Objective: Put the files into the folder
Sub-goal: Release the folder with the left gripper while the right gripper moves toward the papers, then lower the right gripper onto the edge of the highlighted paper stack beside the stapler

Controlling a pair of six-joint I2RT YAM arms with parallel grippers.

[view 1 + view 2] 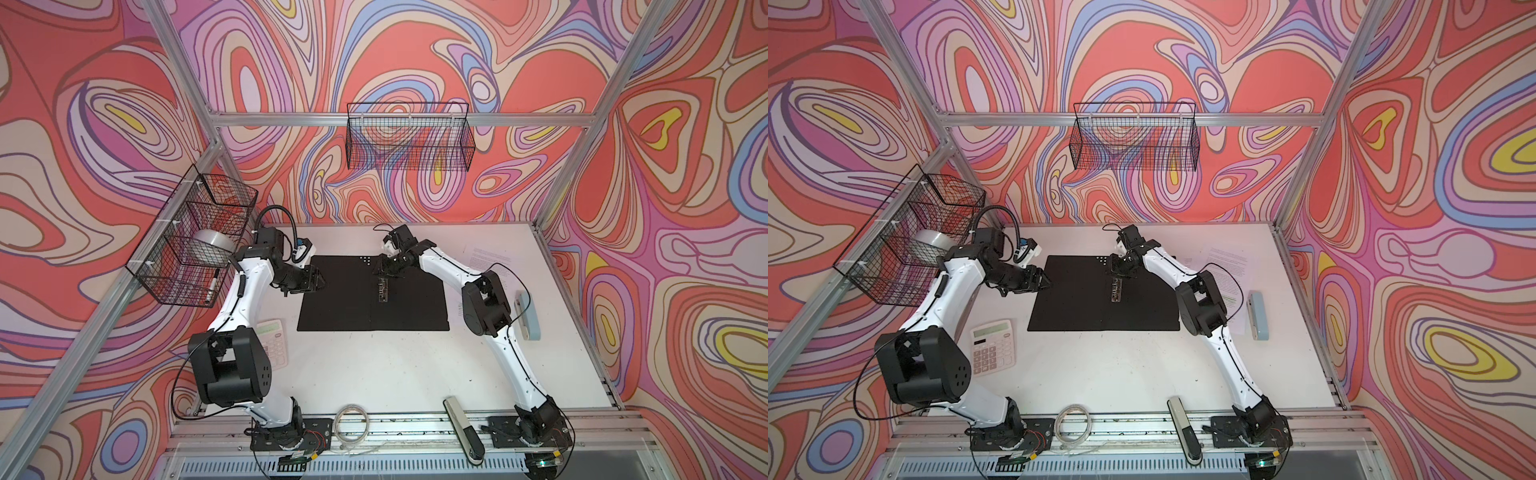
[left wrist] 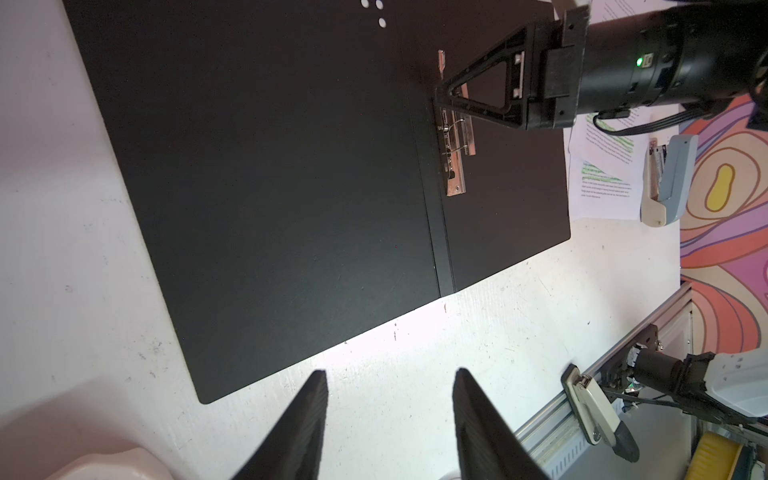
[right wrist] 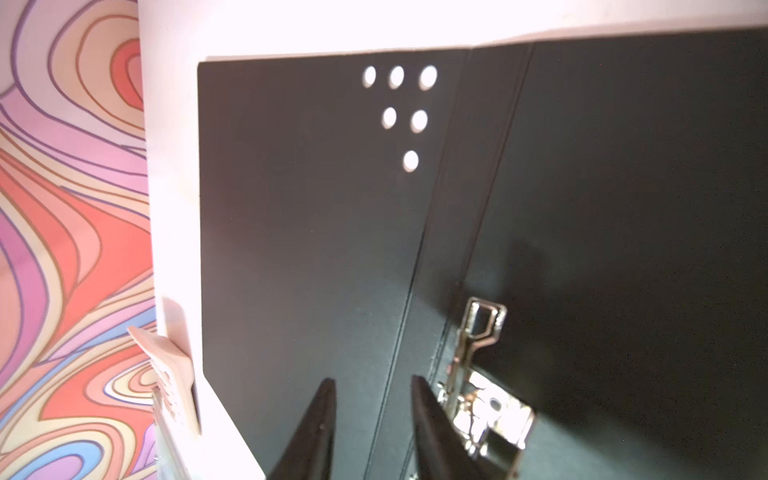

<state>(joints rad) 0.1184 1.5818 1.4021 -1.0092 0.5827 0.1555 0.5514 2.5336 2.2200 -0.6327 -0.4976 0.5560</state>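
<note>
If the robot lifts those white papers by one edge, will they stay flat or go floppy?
Probably floppy: the files look like thin loose sheets lying flat on the table, so a lifted edge would likely droop. They seem light, and with nothing clipping them beside the folder, a push might slide them apart.

Black fingers of right gripper [image 3: 372,380] apart, nothing between, over spine crease of flat black open folder [image 3: 291,228]. Shiny metal spine clip [image 3: 478,340] just beside one finger. Six white round dots [image 3: 397,77] ahead of fingertips. Beige calculator edge [image 3: 174,374] off to side, on white table [image 3: 174,187].
</note>
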